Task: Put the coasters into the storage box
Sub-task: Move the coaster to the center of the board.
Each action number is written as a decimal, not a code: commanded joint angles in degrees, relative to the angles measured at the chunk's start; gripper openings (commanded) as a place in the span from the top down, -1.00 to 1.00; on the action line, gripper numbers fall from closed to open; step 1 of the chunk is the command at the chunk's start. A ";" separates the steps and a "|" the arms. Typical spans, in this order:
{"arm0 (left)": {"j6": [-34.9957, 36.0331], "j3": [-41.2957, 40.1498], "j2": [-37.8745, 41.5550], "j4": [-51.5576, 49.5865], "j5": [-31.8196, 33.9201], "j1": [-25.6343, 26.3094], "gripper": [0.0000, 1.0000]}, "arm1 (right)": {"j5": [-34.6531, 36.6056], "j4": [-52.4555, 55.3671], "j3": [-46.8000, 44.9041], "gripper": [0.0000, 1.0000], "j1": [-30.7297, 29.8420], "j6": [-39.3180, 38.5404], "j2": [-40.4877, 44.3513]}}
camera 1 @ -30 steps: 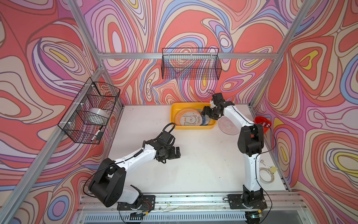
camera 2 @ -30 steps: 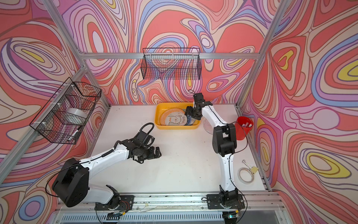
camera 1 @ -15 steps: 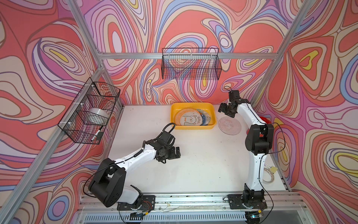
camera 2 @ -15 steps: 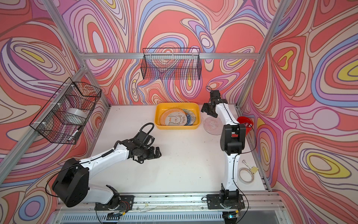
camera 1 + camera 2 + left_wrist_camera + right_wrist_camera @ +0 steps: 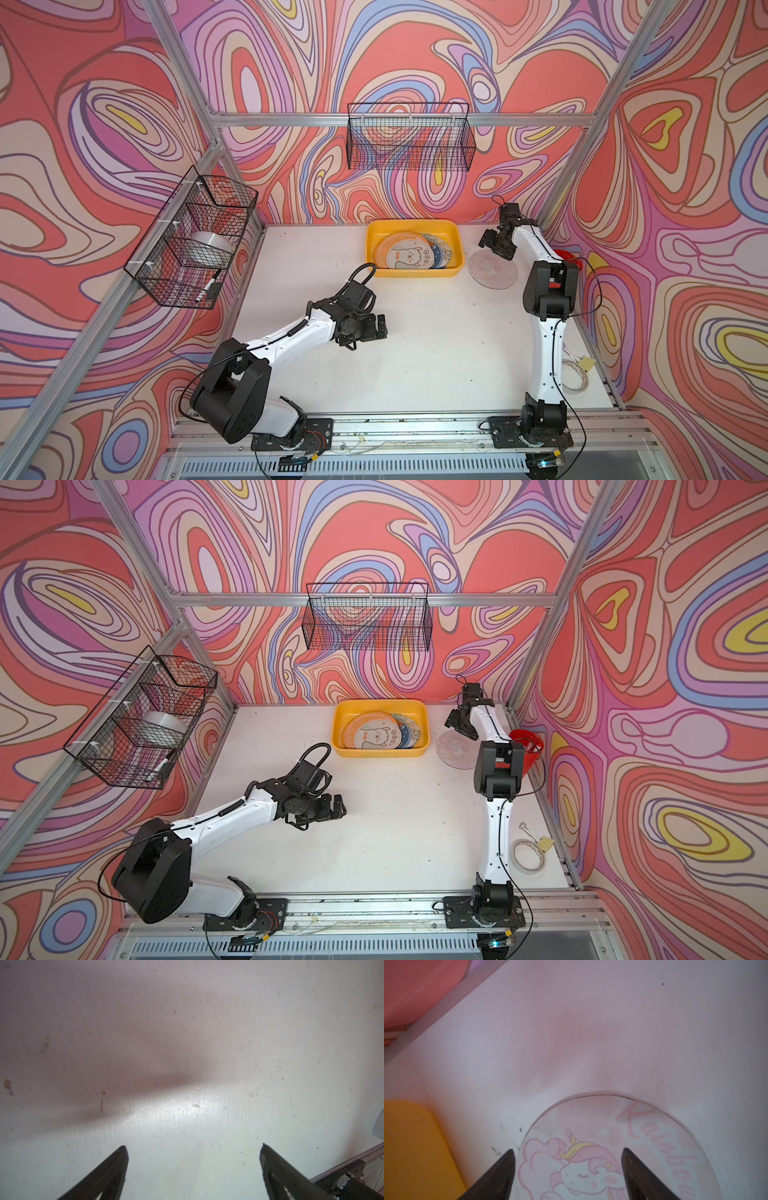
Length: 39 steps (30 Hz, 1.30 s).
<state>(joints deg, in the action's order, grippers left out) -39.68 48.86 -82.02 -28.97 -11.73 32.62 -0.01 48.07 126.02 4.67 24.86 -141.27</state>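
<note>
Coasters [image 5: 441, 254] lie overlapped in the yellow storage box [image 5: 415, 273], which in both top views sits against the back edge of the table [image 5: 436, 365], a little right of its middle. On top you see the alpaca coaster [image 5: 405, 259], pale and lying partly over an orange one, covering part of bluish ones to its right, and how many lie beneath you cannot count. One more, the pink unicorn coaster [image 5: 492, 272], lies flat on the table just beside the box's right end, a narrow strip of bare table between them, toward the back right corner. Your right gripper [image 5: 495, 248] hangs over that coaster's back part with its jaws spread wide and nothing between them. In the right wrist view its two dark fingers [image 5: 500, 1172] stand to either side of the unicorn's head, and whether the tips touch the disc you cannot tell. Your left gripper [image 5: 379, 328] sits low over the middle of the table, well apart from box and coasters, jaws fully spread and empty, with only scuffed white surface between them in its wrist view. A red cup [image 5: 531, 752] stands at the right edge of the table, a clear tape ring [image 5: 528, 856] and a binder clip [image 5: 540, 840] lie near the front right corner, and a tape roll [image 5: 208, 251] rests in the wire basket [image 5: 178, 286] on the left wall.
</note>
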 commanded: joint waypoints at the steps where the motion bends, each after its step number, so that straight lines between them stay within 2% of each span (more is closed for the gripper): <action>1: -0.42 1.49 -1.10 -0.83 0.97 -0.37 -1.00 | 2.33 0.39 2.50 -0.63 0.66 0.86 -1.92; 17: -0.31 1.76 -2.53 -0.30 0.81 -0.41 -1.00 | 10.25 1.45 8.62 -0.63 1.72 -0.74 -7.93; 28: -0.66 1.77 -3.65 0.77 0.12 -0.37 -1.00 | 12.04 6.78 13.73 -0.63 2.10 -2.19 -13.01; 39: -0.57 1.76 -3.63 1.01 -0.22 -0.36 -1.00 | 6.83 13.38 13.72 -0.65 2.35 -4.58 -14.10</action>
<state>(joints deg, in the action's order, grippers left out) -39.70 49.15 -85.21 -28.40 -11.97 32.62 9.67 54.13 141.01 6.70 22.00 -152.40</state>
